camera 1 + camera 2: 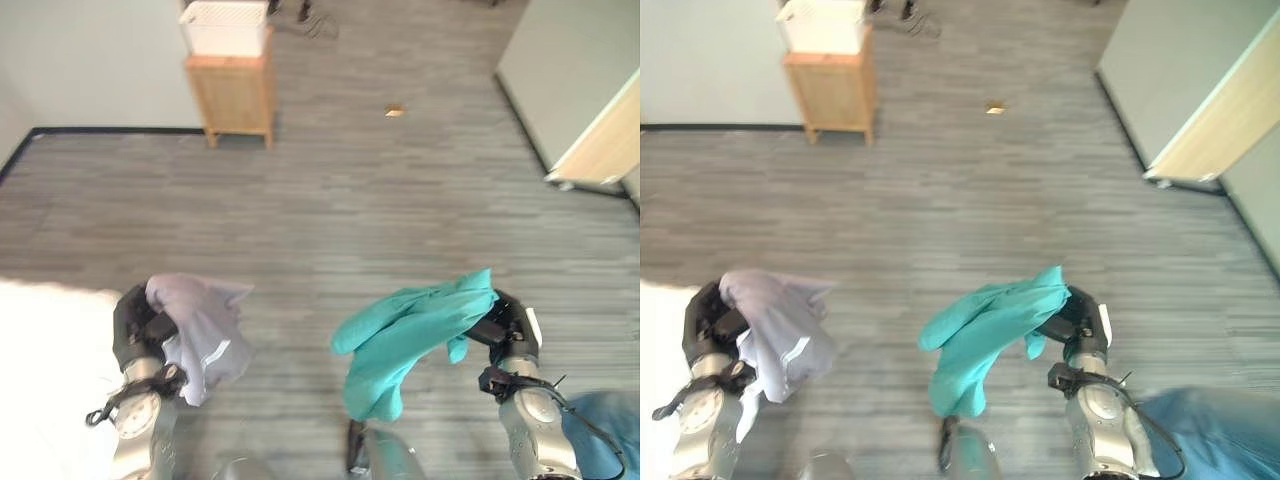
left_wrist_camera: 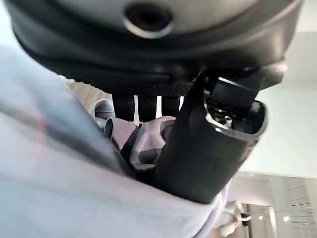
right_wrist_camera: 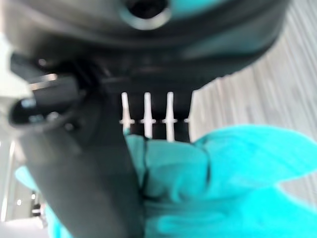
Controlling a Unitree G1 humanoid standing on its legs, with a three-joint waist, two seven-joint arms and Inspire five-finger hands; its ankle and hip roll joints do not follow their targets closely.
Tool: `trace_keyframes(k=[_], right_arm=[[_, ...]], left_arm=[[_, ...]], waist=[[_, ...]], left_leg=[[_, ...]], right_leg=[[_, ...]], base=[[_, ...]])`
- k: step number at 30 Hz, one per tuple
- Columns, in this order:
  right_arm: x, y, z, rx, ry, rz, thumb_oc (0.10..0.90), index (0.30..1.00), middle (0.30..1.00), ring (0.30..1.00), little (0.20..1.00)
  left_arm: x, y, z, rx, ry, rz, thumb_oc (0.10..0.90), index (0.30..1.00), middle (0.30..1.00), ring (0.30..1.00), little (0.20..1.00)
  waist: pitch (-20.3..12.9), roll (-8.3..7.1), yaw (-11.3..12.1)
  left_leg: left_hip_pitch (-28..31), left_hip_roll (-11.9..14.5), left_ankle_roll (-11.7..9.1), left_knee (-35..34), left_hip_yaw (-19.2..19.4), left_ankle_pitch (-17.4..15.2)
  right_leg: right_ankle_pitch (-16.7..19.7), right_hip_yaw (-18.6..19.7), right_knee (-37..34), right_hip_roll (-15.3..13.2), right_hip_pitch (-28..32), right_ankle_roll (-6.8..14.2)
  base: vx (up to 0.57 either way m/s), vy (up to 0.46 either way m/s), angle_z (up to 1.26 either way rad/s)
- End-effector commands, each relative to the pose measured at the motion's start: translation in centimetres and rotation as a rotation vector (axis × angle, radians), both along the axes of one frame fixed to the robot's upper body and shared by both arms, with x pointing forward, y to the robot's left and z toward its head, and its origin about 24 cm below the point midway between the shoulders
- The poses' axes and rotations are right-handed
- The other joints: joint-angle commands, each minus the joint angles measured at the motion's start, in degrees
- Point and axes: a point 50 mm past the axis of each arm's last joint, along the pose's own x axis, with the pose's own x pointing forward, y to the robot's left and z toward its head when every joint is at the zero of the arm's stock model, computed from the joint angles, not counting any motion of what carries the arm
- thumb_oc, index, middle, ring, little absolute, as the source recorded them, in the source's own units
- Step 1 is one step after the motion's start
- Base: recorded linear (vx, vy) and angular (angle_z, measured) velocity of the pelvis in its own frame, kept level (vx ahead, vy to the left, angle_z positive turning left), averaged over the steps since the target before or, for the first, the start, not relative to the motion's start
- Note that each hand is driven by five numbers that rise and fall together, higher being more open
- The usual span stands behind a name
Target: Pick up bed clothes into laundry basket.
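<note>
Hanging in loose, crumpled folds above the grey plank floor (image 1: 360, 200), a pale lavender-grey garment (image 1: 205, 335) with a lighter stripe along one edge is clamped in the curled fingers of the left hand (image 1: 135, 325), while a bright teal garment (image 1: 405, 335) droops from the right hand (image 1: 510, 325), whose fingers are closed round it. No writing is legible on either piece. Far back against the wall, a white laundry basket (image 1: 225, 27) sits on a small wooden table (image 1: 235, 95), well apart from both hands.
</note>
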Motion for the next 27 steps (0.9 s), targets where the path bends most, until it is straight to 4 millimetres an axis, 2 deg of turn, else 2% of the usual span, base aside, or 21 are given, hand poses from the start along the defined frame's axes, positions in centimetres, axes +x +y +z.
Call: trace_keyframes(k=[1,2,4,6,8,9,11,12,13,14,15,16,17,18,20,21,22,23,24,25,27], right_arm=[[2.4,1.8,8.4,-0.056,-0.409,0.111,0.4,0.3,0.3,0.3,0.3],[2.5,2.1,8.5,-0.039,-0.417,0.126,0.4,0.3,0.3,0.3,0.3],[2.6,2.4,8.5,-0.03,-0.427,0.13,0.4,0.3,0.3,0.3,0.3],[2.7,2.9,8.1,-0.019,-0.418,0.141,0.4,0.3,0.3,0.3,0.3],[2.6,3.4,7.6,-0.006,-0.406,0.159,0.4,0.3,0.3,0.3,0.3],[2.6,3.4,7.6,-0.006,-0.406,0.158,0.4,0.3,0.3,0.3,0.3],[2.9,4.1,7.8,-0.005,-0.412,0.184,0.4,0.3,0.3,0.3,0.3],[3.3,5.5,7.6,0.006,-0.41,0.238,0.4,0.3,0.3,0.3,0.3],[3.3,5.9,7.3,0.011,-0.4,0.245,0.4,0.3,0.3,0.3,0.3],[3.3,5.9,7.3,0.011,-0.4,0.245,0.4,0.3,0.3,0.3,0.3],[3.1,6.3,6.5,0.039,-0.376,0.255,0.4,0.3,0.3,0.3,0.3],[3.1,6.3,6.5,0.039,-0.376,0.255,0.4,0.3,0.3,0.3,0.3],[3.1,6.7,6.3,0.058,-0.374,0.27,0.4,0.3,0.3,0.3,0.3],[2.9,6.8,5.4,0.028,-0.32,0.285,0.4,0.3,0.3,0.3,0.3],[2.8,6.6,5.3,0.018,-0.309,0.286,0.4,0.3,0.3,0.3,0.3],[2.3,6.0,5.3,0.01,-0.309,0.264,0.4,0.3,0.3,0.3,0.3],[2.1,5.4,5.5,0.002,-0.317,0.24,0.4,0.3,0.3,0.3,0.3],[1.9,4.9,5.7,-0.001,-0.327,0.216,0.4,0.3,0.3,0.3,0.3],[1.9,4.9,5.7,-0.001,-0.327,0.214,0.4,0.3,0.3,0.3,0.3],[1.8,4.3,5.9,-0.007,-0.336,0.19,0.4,0.3,0.3,0.3,0.3],[1.7,4.5,6.5,-0.013,-0.362,0.21,0.4,0.3,0.3,0.3,0.3]], left_arm=[[1.5,1.0,8.9,0.178,-0.377,-0.103,0.4,0.3,0.3,0.3,0.3],[1.9,0.0,8.1,0.146,-0.347,-0.155,0.4,0.3,0.3,0.3,0.3],[2.0,-0.5,7.7,0.121,-0.347,-0.179,0.4,0.3,0.3,0.3,0.3],[2.3,-1.1,7.3,0.104,-0.339,-0.196,0.4,0.3,0.3,0.3,0.3],[2.5,-1.7,7.2,0.097,-0.341,-0.212,0.4,0.3,0.3,0.3,0.3],[2.5,-1.7,7.2,0.098,-0.341,-0.212,0.4,0.3,0.3,0.3,0.3],[3.1,-2.6,7.9,0.137,-0.357,-0.266,0.4,0.3,0.3,0.3,0.3],[3.0,-2.5,8.3,0.193,-0.352,-0.282,0.4,0.3,0.3,0.3,0.3],[2.9,-2.4,8.3,0.209,-0.349,-0.286,0.4,0.3,0.3,0.3,0.3],[2.9,-2.4,8.3,0.209,-0.349,-0.286,0.4,0.3,0.3,0.3,0.3],[3.0,-2.6,9.1,0.239,-0.368,-0.3,0.4,0.3,0.3,0.3,0.3],[3.0,-2.6,9.1,0.239,-0.367,-0.3,0.4,0.3,0.3,0.3,0.3],[3.4,-3.0,9.6,0.237,-0.391,-0.317,0.4,0.3,0.3,0.3,0.3],[4.1,-4.3,10.5,0.259,-0.417,-0.398,0.4,0.3,0.3,0.3,0.3],[4.1,-4.6,10.7,0.263,-0.426,-0.415,0.4,0.3,0.3,0.3,0.3],[4.4,-5.6,11.8,0.263,-0.473,-0.473,0.4,0.3,0.3,0.3,0.3],[4.6,-6.1,12.2,0.247,-0.498,-0.502,0.4,0.3,0.3,0.3,0.3],[4.8,-6.5,12.6,0.243,-0.519,-0.518,0.4,0.3,0.3,0.3,0.3],[4.8,-6.5,12.6,0.242,-0.519,-0.52,0.4,0.3,0.3,0.3,0.3],[5.0,-6.9,13.1,0.236,-0.554,-0.53,0.4,0.3,0.3,0.3,0.3],[4.4,-6.4,13.2,0.219,-0.571,-0.499,0.4,0.3,0.3,0.3,0.3]], waist=[[-0.73,0.55,-0.81],[-0.59,1.49,0.73],[-1.03,2.21,1.58],[-2.08,4.13,3.06],[-3.21,4.85,4.28],[-3.06,4.77,4.34],[-4.57,4.72,4.54],[-6.34,3.77,5.53],[-7.0,2.98,5.76],[-7.13,2.98,5.84],[-6.85,2.26,5.22],[-6.99,2.21,5.28],[-5.62,3.21,3.66],[-4.61,4.52,1.31],[-4.58,5.15,0.55],[-4.71,5.33,-0.81],[-5.09,5.5,-1.65],[-5.62,4.96,-2.52],[-5.47,5.21,-2.91],[-6.07,4.65,-4.08],[-7.19,3.13,-2.43]], left_leg=[[6.06,-3.89,-2.05,-10.21,7.27,-12.81],[2.1,-6.72,-2.62,-18.15,9.63,-14.31],[-0.01,-7.4,-2.96,-25.31,11.67,-13.57],[-0.02,-9.81,-1.72,-40.87,14.79,-12.61],[2.78,-11.69,-0.6,-53.76,18.12,-9.89],[3.12,-11.78,-0.59,-54.07,18.21,-9.75],[3.12,-12.35,0.34,-54.23,23.99,-9.97],[6.88,-13.58,3.09,-56.16,22.82,-13.27],[8.51,-13.76,4.11,-57.43,22.96,-13.88],[8.42,-13.71,4.1,-57.52,23.02,-13.8],[11.61,-13.72,5.8,-57.16,22.04,-16.33],[11.43,-13.72,5.81,-57.15,22.12,-16.3],[13.41,-12.82,6.03,-57.13,21.08,-16.7],[16.74,-12.33,6.2,-58.2,16.97,-17.66],[18.12,-11.92,6.14,-59.25,16.02,-17.51],[20.02,-12.72,5.24,-60.38,11.65,-18.33],[20.44,-13.14,4.51,-60.55,8.74,-18.27],[20.94,-14.0,3.95,-60.82,6.75,-19.18],[21.34,-13.88,4.03,-60.88,6.19,-19.33],[22.08,-15.36,4.03,-61.07,2.52,-20.4],[21.13,-16.14,3.14,-59.86,0.61,-21.29]], right_leg=[[4.3,2.54,-16.3,-2.52,9.91,5.36],[3.33,2.95,-18.12,-1.13,13.36,5.37],[2.11,3.04,-18.75,0.01,15.14,5.11],[0.3,3.09,-19.13,3.44,17.41,4.74],[-2.03,3.3,-19.75,5.62,21.7,4.62],[-2.06,3.36,-19.77,5.51,21.88,4.63],[-4.58,2.66,-19.05,6.32,24.56,4.28],[-6.4,2.76,-13.0,5.99,23.97,5.35],[-4.5,2.18,-6.03,5.61,22.73,7.45],[-4.48,2.26,-5.95,5.64,22.53,7.45],[5.12,1.67,10.47,3.99,17.51,14.28],[5.06,1.75,10.66,3.96,17.23,14.28],[7.77,1.71,18.04,3.85,12.16,16.18],[6.33,4.81,22.53,4.36,6.71,14.58],[6.08,4.37,21.91,3.04,5.15,13.18],[4.07,8.44,13.24,0.06,3.14,10.74],[4.1,10.77,6.06,-0.25,2.8,10.14],[2.92,14.56,-0.34,0.27,3.06,10.2],[3.11,13.97,-1.64,0.17,4.22,10.24],[3.29,20.88,-9.55,2.61,4.29,11.75],[3.04,18.08,-13.24,1.45,7.77,11.85]], base=[[0.49,-0.192,-0.51],[0.47,-0.125,-0.33],[0.57,-0.118,-0.43],[0.59,-0.074,-0.45],[0.53,-0.071,-0.23],[0.39,-0.071,-0.13],[0.57,-0.057,-0.18],[0.69,0.024,-0.07],[0.48,0.059,0.0],[0.34,0.076,-0.08],[0.22,0.049,-0.28],[0.29,0.078,-0.15],[0.37,-0.01,0.12],[0.45,-0.011,0.52],[0.36,-0.091,0.76],[0.4,-0.197,1.49],[0.52,-0.245,1.77],[0.29,-0.102,1.97],[0.32,-0.116,1.46],[0.2,-0.095,1.28],[0.27,-0.26,1.47]])
